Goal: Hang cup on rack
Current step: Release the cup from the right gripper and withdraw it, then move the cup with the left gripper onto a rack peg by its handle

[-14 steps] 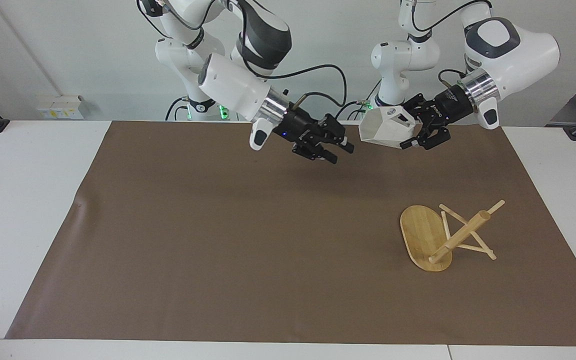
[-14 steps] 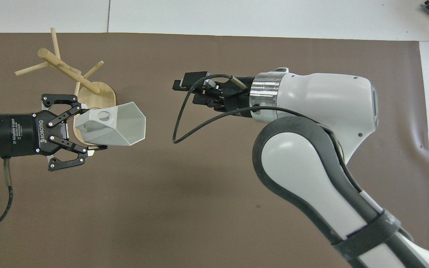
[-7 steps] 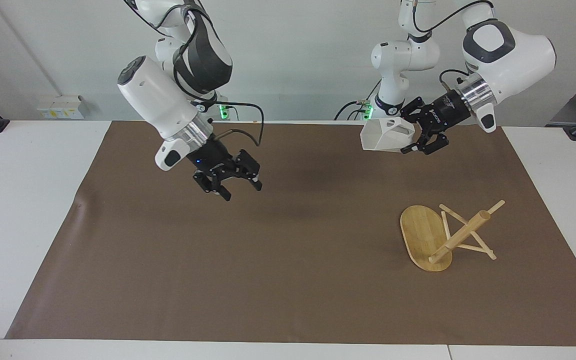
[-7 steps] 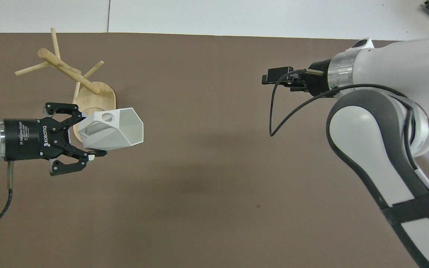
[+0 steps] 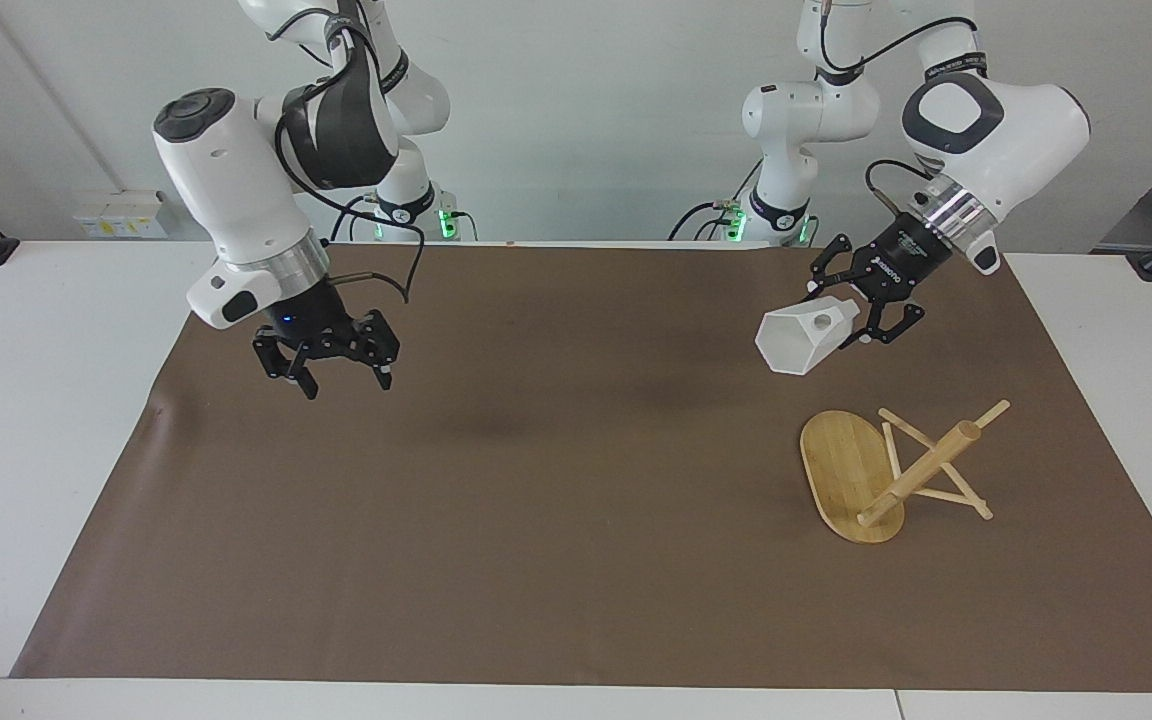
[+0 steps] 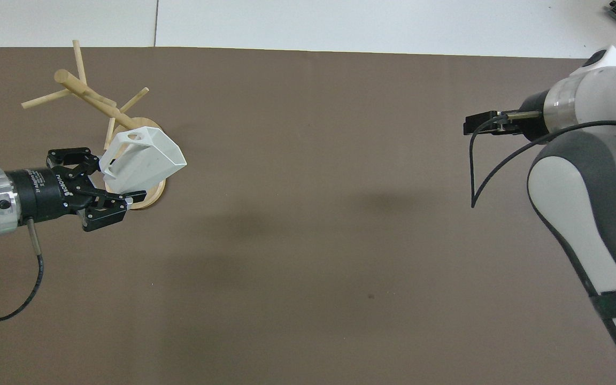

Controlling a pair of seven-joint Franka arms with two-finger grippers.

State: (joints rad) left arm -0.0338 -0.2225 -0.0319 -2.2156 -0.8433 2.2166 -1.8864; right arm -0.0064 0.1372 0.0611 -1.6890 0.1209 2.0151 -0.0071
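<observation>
The white faceted cup [image 5: 802, 341] hangs in the air in my left gripper [image 5: 844, 315], which is shut on its handle end. The cup is tilted, its mouth pointing down toward the middle of the table and the handle's round hole facing up. It is above the mat next to the bamboo rack [image 5: 921, 468], on the robots' side of the rack's oval base [image 5: 841, 470]. In the overhead view the cup [image 6: 150, 156] and left gripper [image 6: 113, 181] cover part of the rack's base [image 6: 153, 195]; the post [image 6: 97, 101] and pegs show. My right gripper [image 5: 338, 378] is open and empty above the mat at the right arm's end.
A brown mat [image 5: 536, 500] covers most of the white table [image 5: 36, 400]. The right arm [image 6: 586, 176] fills its end of the overhead view.
The right arm has swung away from the table's middle toward its own end. The left gripper has lowered and tilted the cup toward the rack.
</observation>
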